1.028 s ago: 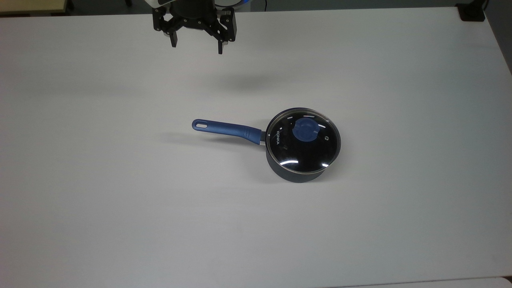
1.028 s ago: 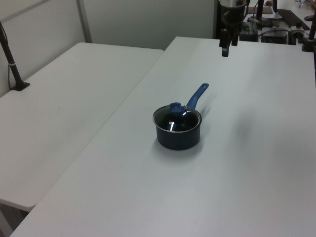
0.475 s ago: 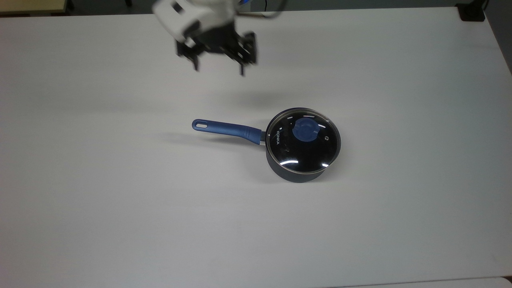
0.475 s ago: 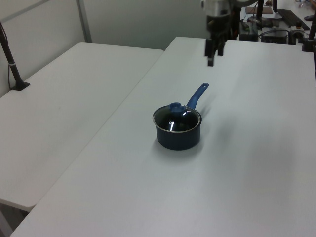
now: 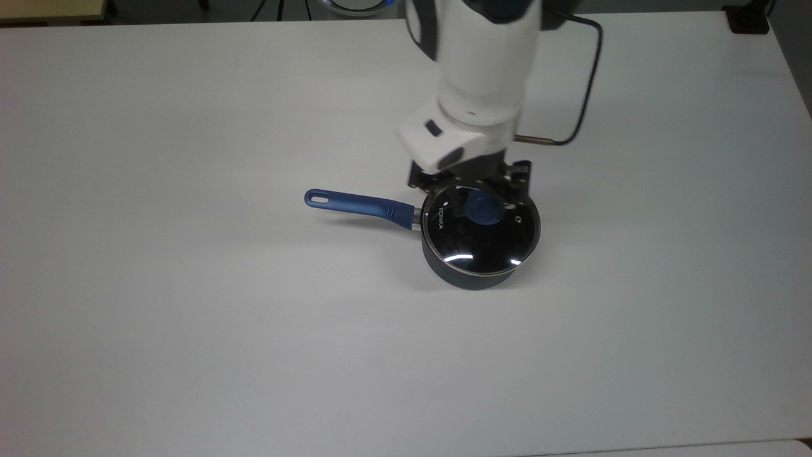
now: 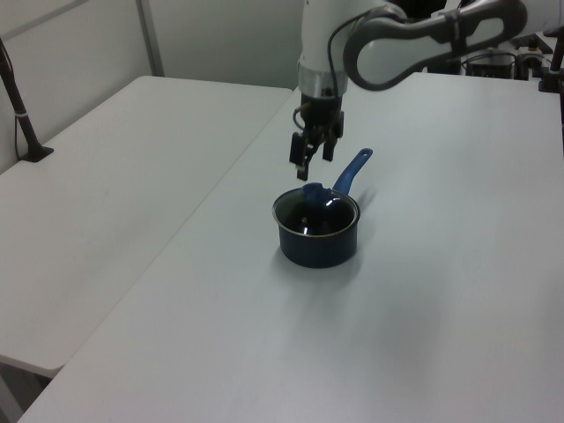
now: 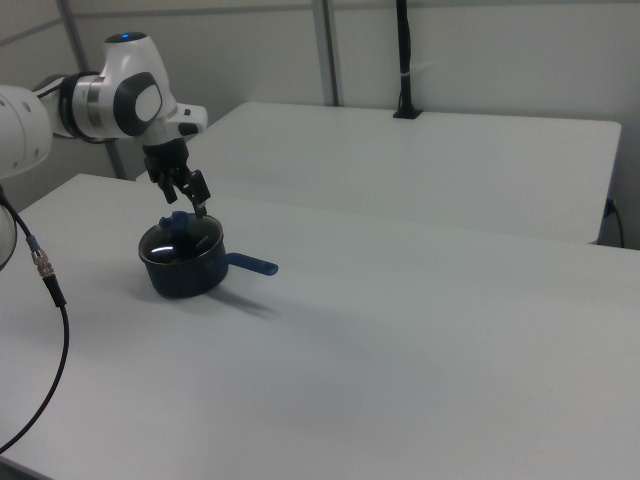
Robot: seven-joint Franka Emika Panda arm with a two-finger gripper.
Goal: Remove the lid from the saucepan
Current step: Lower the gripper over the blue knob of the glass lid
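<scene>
Top view first: the white Franka arm has swung in from the far edge of the tabletop and now its black two-finger gripper hangs right over the small dark navy saucepan. A second ago it was parked well away from the pan, beyond the long blue straight handle; half a second ago it was still short of the pan. That is a quick approach, and it puts the task at the point of the grasp.

The round clear glass lid with the thin metal rim sits flat and closed on the saucepan, its white lettering on the handle side. Neither pan nor lid has shifted. The blue round knob at the lid's centre shows just past the gripper body.

Left view now: the gripper is above the knob with clear air between them, and the fingers are spread apart, holding nothing. Right view agrees: the gripper points almost straight down, fingers parted, just over the lid, not touching.

My read: the reach is nearly done and the lid is still on. What remains is a short drop so the fingers straddle the knob, then a close and a straight lift. The placing of the fingers looks like the thing to watch; a skewed pinch on that smooth knob could slip or drag the pan.
</scene>
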